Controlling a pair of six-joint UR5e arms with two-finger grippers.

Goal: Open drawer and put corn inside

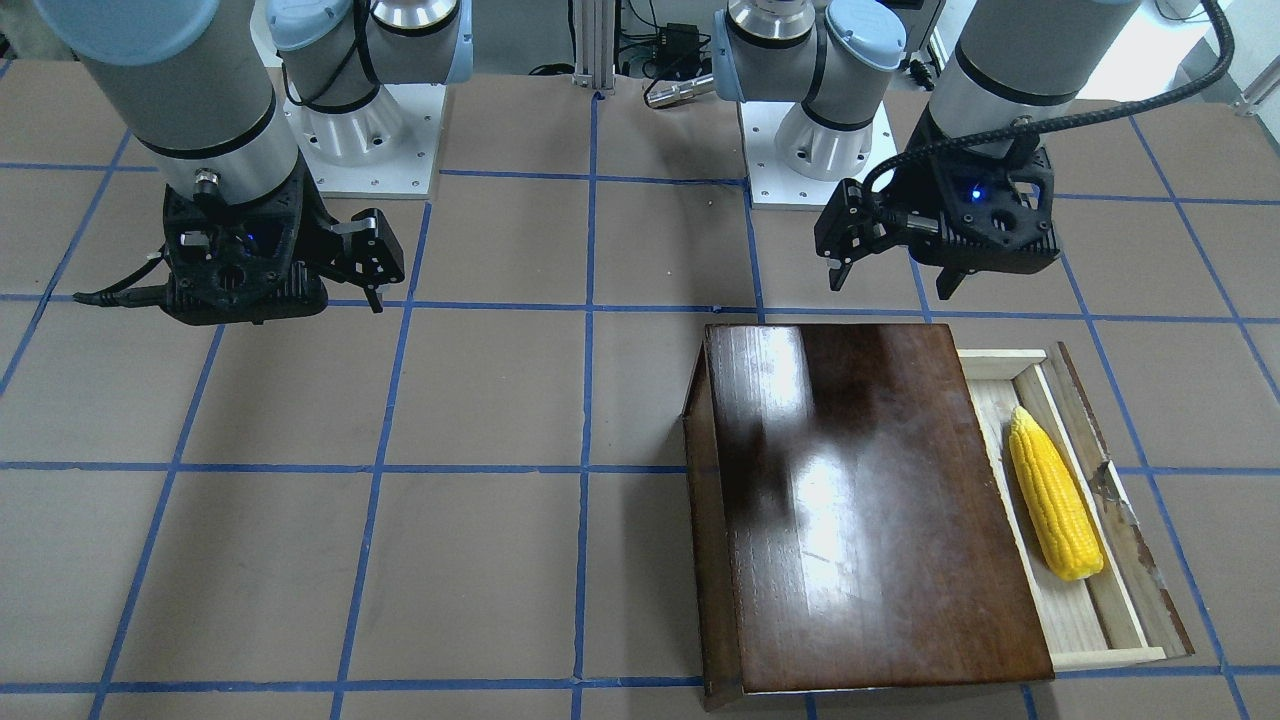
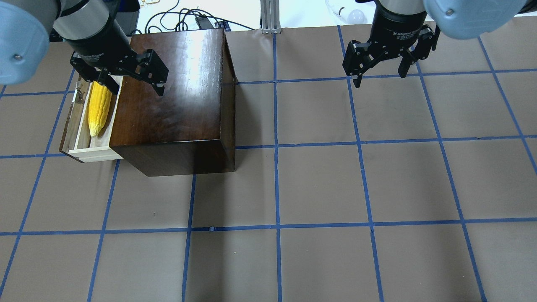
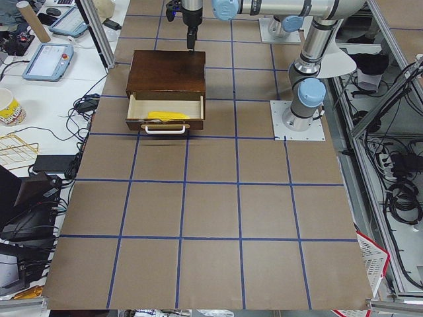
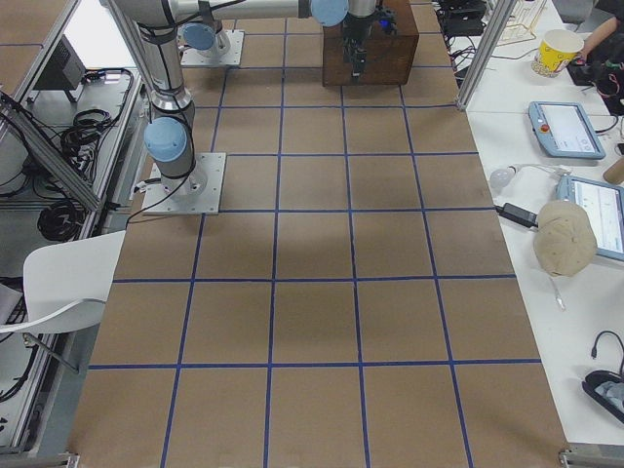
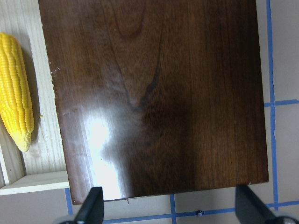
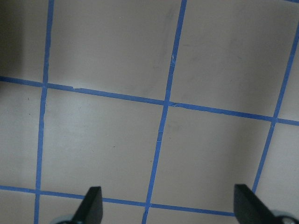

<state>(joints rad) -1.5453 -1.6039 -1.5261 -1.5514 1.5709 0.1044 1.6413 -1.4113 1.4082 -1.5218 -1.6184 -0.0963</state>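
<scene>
The drawer [image 1: 1075,620] stands pulled out of the glossy dark-brown box [image 1: 860,500] at the table's left side. The yellow corn [image 1: 1055,500] lies inside the drawer along its length, and also shows in the overhead view [image 2: 100,107] and the left wrist view [image 5: 16,93]. My left gripper [image 2: 136,86] is open and empty, hovering above the box's far edge next to the drawer. My right gripper [image 2: 381,75] is open and empty above bare table at the far right. The right wrist view shows only the taped table between its fingertips [image 6: 93,205].
The brown table carries a grid of blue tape lines. The two arm bases [image 1: 365,130] [image 1: 810,140] stand at the robot's side. The drawer has a white handle [image 3: 165,130] on its dark front. A bench with tablets and cables runs along the side opposite the robot.
</scene>
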